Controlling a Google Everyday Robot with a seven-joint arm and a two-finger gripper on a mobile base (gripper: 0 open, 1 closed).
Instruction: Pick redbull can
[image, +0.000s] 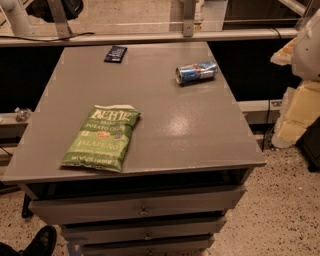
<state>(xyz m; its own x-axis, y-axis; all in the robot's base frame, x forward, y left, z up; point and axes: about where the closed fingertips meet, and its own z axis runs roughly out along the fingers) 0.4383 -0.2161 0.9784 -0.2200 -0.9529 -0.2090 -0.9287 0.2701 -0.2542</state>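
Lying sideways, one redbull can (196, 73), one chip bag (102, 137), one packet (115, 53), gripper at right edge (jaws open)

On the grey surface (165, 125): redbull can (196, 72) on its side, far right; green chip bag (102, 136) flat near front left edge, well apart from the can; small dark-blue packet (115, 53) flat by far edge. Drawers (140, 207) underneath. The gripper is at the right edge of the frame.
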